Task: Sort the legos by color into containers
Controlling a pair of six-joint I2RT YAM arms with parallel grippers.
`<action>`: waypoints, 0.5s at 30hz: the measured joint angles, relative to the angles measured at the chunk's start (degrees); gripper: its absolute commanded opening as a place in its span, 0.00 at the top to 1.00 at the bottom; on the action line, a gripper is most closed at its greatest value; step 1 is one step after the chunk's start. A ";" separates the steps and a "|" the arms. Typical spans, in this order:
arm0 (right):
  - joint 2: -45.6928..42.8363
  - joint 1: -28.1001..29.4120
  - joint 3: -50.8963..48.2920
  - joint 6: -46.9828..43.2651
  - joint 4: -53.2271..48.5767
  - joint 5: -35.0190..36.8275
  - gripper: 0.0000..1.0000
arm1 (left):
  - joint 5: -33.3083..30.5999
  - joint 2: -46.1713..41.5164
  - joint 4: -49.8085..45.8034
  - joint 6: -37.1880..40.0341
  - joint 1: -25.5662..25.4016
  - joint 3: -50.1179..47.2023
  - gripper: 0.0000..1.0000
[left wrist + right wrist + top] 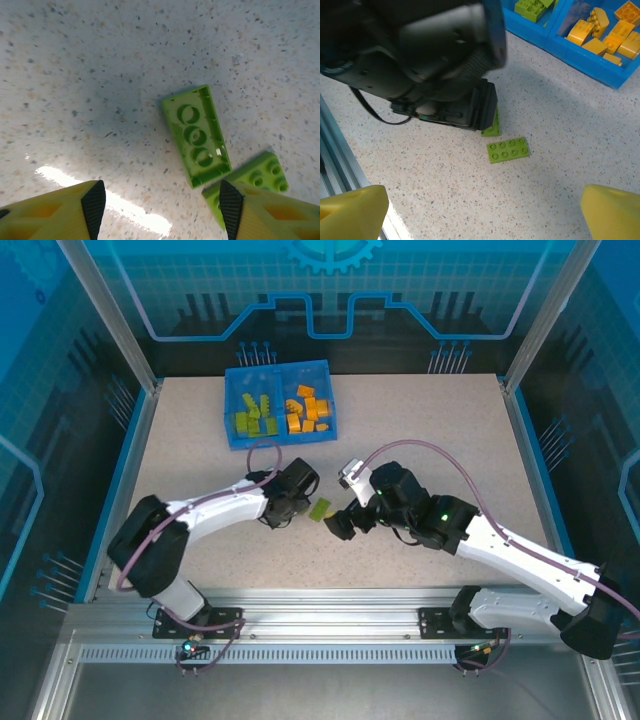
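tabletop | tray at far side: green bricks in left part, orange bricks in right part | left tool spread, empty, above two loose green bricks | right tool spread, empty, nearby

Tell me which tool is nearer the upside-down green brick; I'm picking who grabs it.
Left. The left tool hangs just above the upside-down green brick; the right tool sits farther off, beyond the studs-up green brick.
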 measured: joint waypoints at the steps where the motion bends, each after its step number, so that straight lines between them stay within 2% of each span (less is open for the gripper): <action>1: -0.35 0.00 -0.50 0.20 -0.02 0.20 0.00 | 0.02 1.73 -0.11 -0.13 0.00 1.18 0.34; 8: -2.84 -0.07 -2.47 0.22 -0.22 1.01 0.00 | 0.04 8.57 0.17 -0.24 0.48 5.92 0.34; 15: -3.30 -0.17 -2.99 0.24 -0.22 1.05 0.00 | 2.14 10.93 1.22 0.87 2.34 6.01 0.46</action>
